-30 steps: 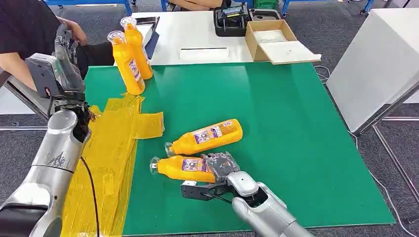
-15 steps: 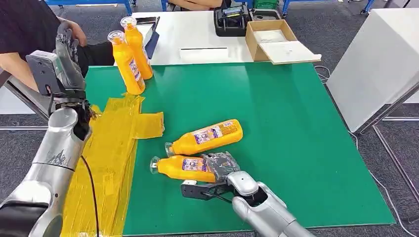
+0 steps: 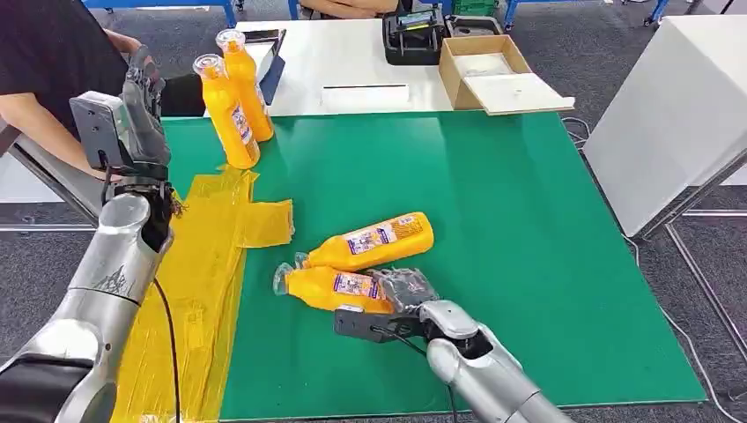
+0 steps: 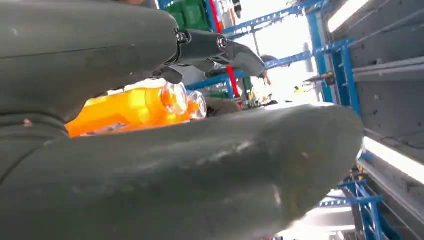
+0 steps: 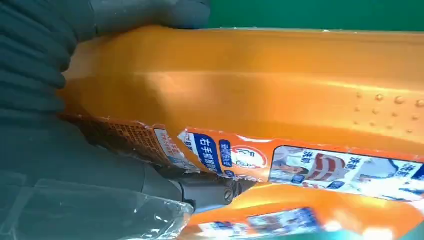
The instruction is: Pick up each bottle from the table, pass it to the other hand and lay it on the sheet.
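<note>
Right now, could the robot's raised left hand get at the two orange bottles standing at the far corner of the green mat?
Probably yes. The left hand is raised, holds nothing, and nothing stands between it and the two standing bottles. The person sits close behind it, though.

From my console I see glossy orange plastic bottles (image 3: 339, 288) with clear caps and shiny printed paper labels (image 5: 320, 167), lying on a matt green mat (image 3: 493, 229); a crinkled, shiny yellow plastic sheet (image 3: 198, 282) beside them; my brushed-silver metal arms with a dark, rubbery right hand (image 3: 403, 289) and left hand (image 3: 145, 106); a plain brown cardboard box (image 3: 489, 70) on a smooth white tabletop (image 3: 352, 57)
</note>
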